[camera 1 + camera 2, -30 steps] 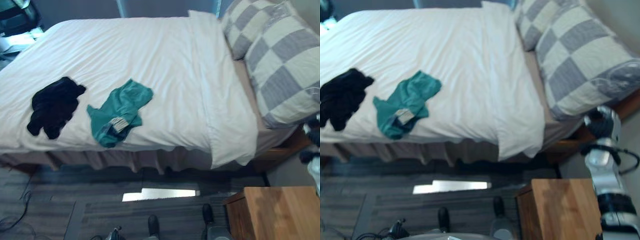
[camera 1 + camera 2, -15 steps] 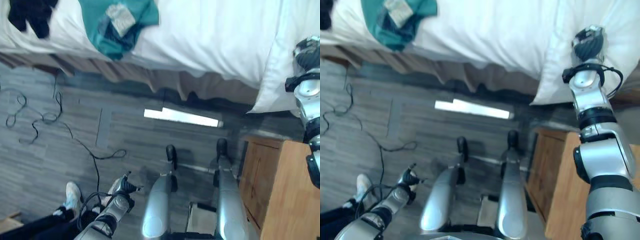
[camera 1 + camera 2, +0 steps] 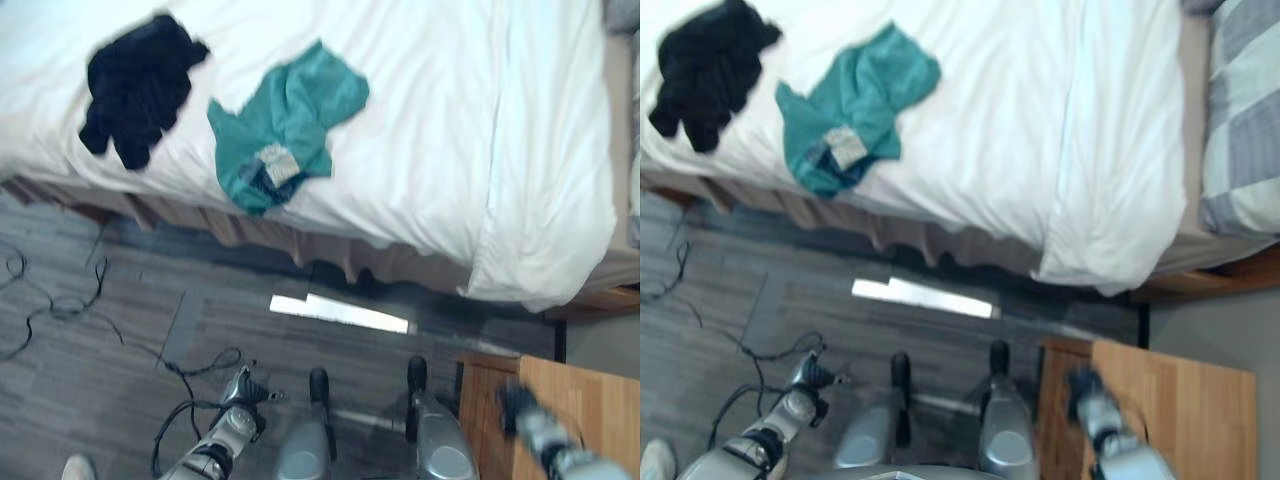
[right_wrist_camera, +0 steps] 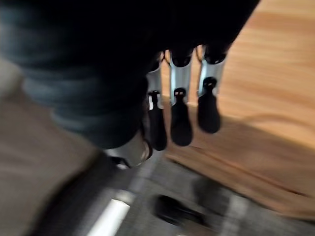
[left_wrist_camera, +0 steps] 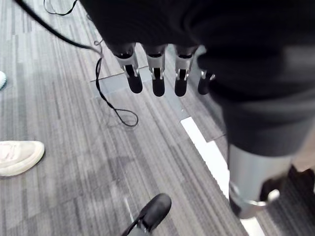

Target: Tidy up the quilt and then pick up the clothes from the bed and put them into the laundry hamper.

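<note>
light: bright, even | glare: floor strip | blur: right wrist view

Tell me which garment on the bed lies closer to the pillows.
The teal garment. It lies nearer the checked pillow than the black garment, which lies farther towards the bed's other end.

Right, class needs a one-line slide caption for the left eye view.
Black garment and teal garment lie apart on the white quilt; both hands hang low, left, right.
</note>
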`<state>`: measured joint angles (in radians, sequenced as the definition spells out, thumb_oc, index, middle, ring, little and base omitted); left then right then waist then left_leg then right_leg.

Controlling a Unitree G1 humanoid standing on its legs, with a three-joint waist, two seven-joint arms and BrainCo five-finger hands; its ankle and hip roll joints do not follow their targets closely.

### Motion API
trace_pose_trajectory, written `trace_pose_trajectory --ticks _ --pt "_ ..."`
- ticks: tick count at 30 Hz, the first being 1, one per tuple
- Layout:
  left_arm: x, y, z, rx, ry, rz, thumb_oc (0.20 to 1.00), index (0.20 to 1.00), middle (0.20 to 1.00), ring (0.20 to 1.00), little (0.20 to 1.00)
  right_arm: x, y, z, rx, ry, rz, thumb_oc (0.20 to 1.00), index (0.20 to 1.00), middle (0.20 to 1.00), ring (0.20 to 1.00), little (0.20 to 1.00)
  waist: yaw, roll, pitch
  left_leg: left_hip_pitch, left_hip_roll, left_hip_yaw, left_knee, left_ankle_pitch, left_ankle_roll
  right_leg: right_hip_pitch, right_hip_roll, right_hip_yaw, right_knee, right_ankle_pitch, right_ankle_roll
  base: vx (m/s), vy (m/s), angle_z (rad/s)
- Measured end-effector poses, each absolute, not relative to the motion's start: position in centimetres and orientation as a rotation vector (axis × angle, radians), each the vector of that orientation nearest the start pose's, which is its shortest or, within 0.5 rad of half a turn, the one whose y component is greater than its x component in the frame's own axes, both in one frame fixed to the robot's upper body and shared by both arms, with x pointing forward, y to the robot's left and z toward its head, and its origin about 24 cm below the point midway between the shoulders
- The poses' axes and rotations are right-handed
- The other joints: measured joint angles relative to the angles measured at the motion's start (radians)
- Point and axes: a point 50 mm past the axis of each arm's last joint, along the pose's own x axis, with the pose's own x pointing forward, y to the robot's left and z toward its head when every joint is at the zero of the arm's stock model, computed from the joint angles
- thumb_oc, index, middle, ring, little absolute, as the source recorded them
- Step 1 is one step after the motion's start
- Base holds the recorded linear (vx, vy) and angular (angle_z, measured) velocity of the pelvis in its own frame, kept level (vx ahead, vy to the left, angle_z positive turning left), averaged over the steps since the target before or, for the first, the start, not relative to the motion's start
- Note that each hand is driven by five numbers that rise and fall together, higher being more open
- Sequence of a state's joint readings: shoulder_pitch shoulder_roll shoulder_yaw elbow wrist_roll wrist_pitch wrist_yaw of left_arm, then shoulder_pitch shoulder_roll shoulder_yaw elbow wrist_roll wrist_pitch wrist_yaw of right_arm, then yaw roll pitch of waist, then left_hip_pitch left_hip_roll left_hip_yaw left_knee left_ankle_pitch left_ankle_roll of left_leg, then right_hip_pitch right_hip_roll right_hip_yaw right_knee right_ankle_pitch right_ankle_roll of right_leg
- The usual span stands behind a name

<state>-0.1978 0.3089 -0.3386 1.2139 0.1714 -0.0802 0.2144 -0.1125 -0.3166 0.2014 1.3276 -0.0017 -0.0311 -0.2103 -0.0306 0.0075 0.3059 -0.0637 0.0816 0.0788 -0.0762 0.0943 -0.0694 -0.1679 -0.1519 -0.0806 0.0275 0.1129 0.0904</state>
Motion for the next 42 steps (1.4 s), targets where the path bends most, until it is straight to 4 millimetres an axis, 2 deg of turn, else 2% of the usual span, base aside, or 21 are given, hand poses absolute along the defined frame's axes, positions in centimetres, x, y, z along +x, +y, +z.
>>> trace_pose_trajectory --ticks 2,4,8,10,12,14,15,16,17,18,20,23,25,28,30,32,33,35,38,40,42 --pt "17.1 24.2 -13.1 0.742 0.925 -0.037 1.000 1.000 1.000 1.000 1.000 7.8 -27.1 -15.4 -0.557 1.275 -0.168 1.000 1.000 1.000 1.000 1.000 -0.019 -0.015 -0.021 0.038 -0.006 0.016 -0.003 -0.018 0.001 0.041 -0.009 0.011 -0.021 0.008 0.017 0.08 0.215 -0.18" --pt "16.2 24.7 -13.4 0.738 0.961 -0.034 1.000 1.000 1.000 1.000 1.000 5.9 -26.9 -15.8 -0.543 1.325 -0.147 1.000 1.000 1.000 1.000 1.000 -0.033 -0.050 -0.056 0.051 -0.028 0.024 -0.010 -0.025 0.011 0.050 -0.021 0.020 -0.029 0.012 0.020 0.03 0.205 -0.11" --pt "15.7 24.9 -13.6 0.715 0.980 -0.017 1.000 1.000 1.000 1.000 1.000 8.1 -25.4 -15.9 -0.534 1.250 -0.088 1.000 1.000 1.000 1.000 1.000 -0.037 -0.078 -0.071 0.069 -0.008 0.059 -0.011 -0.023 0.027 -0.021 -0.021 -0.045 0.109 0.068 0.059 0.07 0.130 -0.26" --pt "14.8 25.5 -13.8 0.691 1.012 0.014 1.000 1.000 1.000 1.000 1.000 9.9 -23.8 -15.8 -0.514 1.179 -0.038 1.000 1.000 1.000 1.000 1.000 -0.042 -0.065 -0.069 0.081 0.024 0.058 -0.012 -0.022 0.041 -0.050 0.050 -0.022 0.203 -0.048 0.069 0.14 0.077 -0.09" --pt "14.0 26.5 -13.8 0.719 1.048 0.013 1.000 1.000 1.000 1.000 1.000 10.5 -22.4 -15.9 -0.488 1.145 -0.009 1.000 1.000 1.000 1.000 1.000 -0.039 -0.082 -0.084 0.051 0.024 0.044 -0.010 -0.022 0.040 -0.079 0.138 -0.003 0.292 -0.131 0.023 0.10 0.040 0.35" --pt "13.7 26.3 -14.0 0.713 1.057 0.006 1.000 1.000 1.000 1.000 1.000 10.3 -23.1 -15.8 -0.486 1.152 -0.034 1.000 1.000 1.000 1.000 1.000 -0.028 -0.112 -0.094 0.029 -0.030 0.034 0.000 -0.022 0.038 -0.069 0.117 -0.026 0.245 -0.185 -0.108 0.01 0.029 0.47" --pt "12.9 26.1 -14.3 0.668 1.080 0.034 1.000 1.000 1.000 1.000 1.000 11.1 -23.6 -15.5 -0.494 1.137 -0.055 1.000 1.000 1.000 1.000 1.000 -0.024 -0.074 -0.082 -0.107 -0.035 0.011 0.198 -0.005 -0.031 -0.077 0.116 -0.014 0.220 -0.180 -0.108 -0.05 0.027 0.54" --pt "13.8 26.0 -14.1 0.644 1.063 0.073 1.000 1.000 1.000 1.000 1.000 11.8 -23.8 -15.3 -0.498 1.118 -0.068 1.000 1.000 1.000 1.000 1.000 -0.011 -0.091 -0.054 -0.244 -0.054 0.017 0.414 0.028 -0.090 -0.094 0.080 -0.016 0.215 -0.154 -0.139 0.02 0.052 0.41" --pt "14.0 25.7 -14.1 0.623 1.058 0.093 1.000 1.000 1.000 1.000 1.000 12.2 -24.2 -15.1 -0.509 1.115 -0.081 1.000 1.000 1.000 1.000 1.000 0.012 -0.079 -0.037 -0.287 -0.060 0.014 0.494 0.082 -0.124 -0.084 0.080 -0.013 0.208 -0.147 -0.140 0.04 0.040 0.17" --pt "14.0 25.7 -14.1 0.615 1.060 0.104 1.000 1.000 1.000 1.000 1.000 12.3 -24.4 -15.0 -0.516 1.111 -0.089 1.000 1.000 1.000 1.000 1.000 0.010 -0.077 -0.027 -0.311 -0.058 -0.005 0.527 0.083 -0.138 -0.078 0.057 -0.005 0.199 -0.142 -0.136 0.25 0.219 0.20" --pt "14.2 25.6 -14.0 0.591 1.048 0.161 1.000 1.000 1.000 1.000 1.000 12.6 -25.4 -14.6 -0.544 1.102 -0.112 1.000 1.000 1.000 1.000 1.000 0.003 -0.047 -0.012 -0.332 -0.017 0.035 0.541 0.016 -0.106 -0.047 0.046 -0.044 0.139 -0.126 -0.135 0.39 0.392 0.21" --pt "14.0 26.1 -14.0 0.596 1.054 0.182 1.000 1.000 1.000 1.000 1.000 13.0 -25.6 -14.4 -0.554 1.089 -0.122 1.000 1.000 1.000 1.000 1.000 -0.003 -0.030 -0.016 -0.208 0.077 0.087 0.226 -0.013 -0.063 -0.013 0.062 -0.053 0.043 -0.117 -0.122 0.31 0.369 -0.16" --pt "15.6 25.4 -13.5 0.597 0.999 0.174 1.000 1.000 1.000 1.000 1.000 12.6 -26.5 -14.3 -0.560 1.104 -0.152 1.000 1.000 1.000 1.000 1.000 -0.019 -0.002 -0.011 -0.173 0.150 0.055 0.045 0.004 -0.087 0.010 0.067 -0.046 -0.005 -0.103 -0.103 0.47 0.579 0.37" --pt "16.4 24.9 -13.3 0.587 0.976 0.164 1.000 1.000 1.000 1.000 1.000 11.6 -27.4 -14.4 -0.564 1.159 -0.182 1.000 1.000 1.000 1.000 1.000 -0.010 0.001 -0.013 -0.159 0.207 0.047 -0.010 0.005 -0.103 0.044 0.057 -0.041 -0.070 -0.064 -0.051 0.42 0.455 0.16" --pt "15.4 24.8 -13.8 0.581 1.009 0.159 1.000 1.000 1.000 1.000 1.000 10.8 -28.2 -14.3 -0.565 1.170 -0.200 1.000 1.000 1.000 1.000 1.000 0.002 0.018 -0.023 -0.082 0.178 0.044 -0.009 -0.027 -0.083 0.070 0.032 -0.031 -0.068 -0.055 -0.035 0.22 0.252 -0.36" --pt "14.6 25.6 -13.9 0.590 1.033 0.172 1.000 1.000 1.000 1.000 1.000 10.3 -27.3 -14.8 -0.554 1.192 -0.160 1.000 1.000 1.000 1.000 1.000 0.028 -0.019 -0.025 -0.070 0.142 0.078 0.016 0.066 -0.056 0.064 -0.030 -0.025 -0.025 -0.048 -0.028 0.35 0.460 -0.47" --pt "14.6 26.6 -13.6 0.606 1.040 0.187 1.000 1.000 1.000 1.000 1.000 9.9 -25.5 -15.5 -0.542 1.203 -0.100 1.000 1.000 1.000 1.000 1.000 0.039 -0.075 -0.035 -0.051 0.087 0.111 0.027 0.051 -0.020 0.025 -0.082 -0.045 0.061 0.000 0.009 0.38 0.464 -0.39" --pt "14.6 26.9 -13.5 0.628 1.040 0.172 1.000 1.000 1.000 1.000 1.000 10.3 -23.6 -15.8 -0.515 1.180 -0.054 1.000 1.000 1.000 1.000 1.000 0.048 -0.069 -0.031 0.002 0.083 0.150 -0.014 0.042 0.023 -0.079 -0.103 -0.125 0.294 -0.005 0.008 0.28 0.275 -0.31" --pt "14.8 28.0 -12.9 0.670 1.031 0.168 1.000 1.000 1.000 1.000 1.000 10.2 -23.2 -15.9 -0.504 1.171 -0.036 1.000 1.000 1.000 1.000 1.000 0.028 -0.064 -0.040 0.011 0.083 0.137 -0.015 0.031 0.053 -0.131 0.000 -0.057 0.382 -0.103 0.046 0.34 0.207 0.08" --pt "15.5 28.4 -12.6 0.677 1.026 0.149 1.000 1.000 1.000 1.000 1.000 11.0 -22.4 -15.8 -0.503 1.137 0.000 1.000 1.000 1.000 1.000 1.000 -0.009 -0.085 -0.039 0.022 0.065 0.125 -0.009 0.008 0.068 -0.149 0.109 -0.047 0.316 -0.151 0.019 0.48 0.213 0.24" --pt "15.7 27.6 -12.9 0.677 1.043 0.089 1.000 1.000 1.000 1.000 1.000 11.1 -22.4 -15.8 -0.511 1.131 0.012 1.000 1.000 1.000 1.000 1.000 -0.037 -0.090 -0.041 0.051 0.011 0.118 -0.008 -0.020 0.076 -0.135 0.127 -0.175 0.135 -0.150 0.004 0.41 0.122 0.37"
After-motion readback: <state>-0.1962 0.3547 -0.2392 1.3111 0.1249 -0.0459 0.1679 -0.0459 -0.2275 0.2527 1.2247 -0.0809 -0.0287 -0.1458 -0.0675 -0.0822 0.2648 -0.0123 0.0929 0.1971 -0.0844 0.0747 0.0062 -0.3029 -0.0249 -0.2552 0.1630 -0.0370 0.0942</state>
